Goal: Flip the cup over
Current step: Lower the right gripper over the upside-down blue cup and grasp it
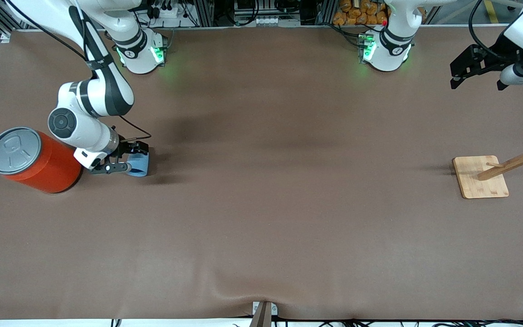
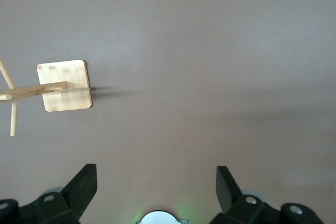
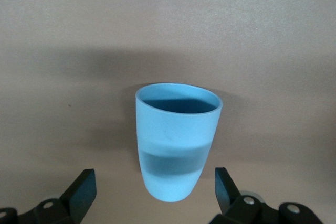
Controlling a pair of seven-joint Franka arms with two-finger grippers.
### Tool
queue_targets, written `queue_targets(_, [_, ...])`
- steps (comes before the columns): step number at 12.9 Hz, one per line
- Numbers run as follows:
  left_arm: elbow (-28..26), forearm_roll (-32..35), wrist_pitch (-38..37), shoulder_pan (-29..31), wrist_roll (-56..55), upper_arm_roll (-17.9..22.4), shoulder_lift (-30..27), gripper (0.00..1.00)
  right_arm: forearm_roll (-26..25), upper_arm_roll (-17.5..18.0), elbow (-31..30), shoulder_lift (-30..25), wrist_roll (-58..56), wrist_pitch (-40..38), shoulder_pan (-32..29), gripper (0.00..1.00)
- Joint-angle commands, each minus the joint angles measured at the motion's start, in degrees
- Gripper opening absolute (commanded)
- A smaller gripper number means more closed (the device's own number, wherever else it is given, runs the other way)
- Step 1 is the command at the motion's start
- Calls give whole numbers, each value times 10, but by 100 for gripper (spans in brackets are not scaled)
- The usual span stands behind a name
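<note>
Front view: the right pincer flanks the light-blue cup on the brown tabletop, beside the orange can; the left pincer waits raised near its base.

Left wrist view: fingers spread.

Right wrist view: fingers spread either side of the cup, not touching.

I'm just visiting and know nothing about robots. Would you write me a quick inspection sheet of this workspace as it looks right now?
Surface: brown table, a slight wrinkle at the edge nearest the front camera.
Job's things: the cup, light blue, lies between the right gripper's open fingers.
Clutter: orange can with a grey lid, beside the cup at the right arm's end; wooden rack on a square base at the left arm's end.
Grippers: right gripper open, low at the cup; left gripper open, waiting in the air near its base.
Cables: black cable along the right arm; more at the table edges.
Surroundings: metal framing and equipment past the robot bases.
</note>
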Motion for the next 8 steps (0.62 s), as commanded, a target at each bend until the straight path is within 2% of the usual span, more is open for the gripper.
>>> queue_targets(1, [5, -6, -1, 1, -7, -3, 2, 100, 4, 1, -23, 15, -6, 47, -10, 100])
queue_targets(6, [6, -5, -1, 3, -4, -4, -2, 100, 4, 1, -35, 47, -7, 89, -14, 100])
queue_targets(8, [6, -5, -1, 5, 0, -3, -5, 100, 3, 2, -34, 57, -7, 98, -13, 66])
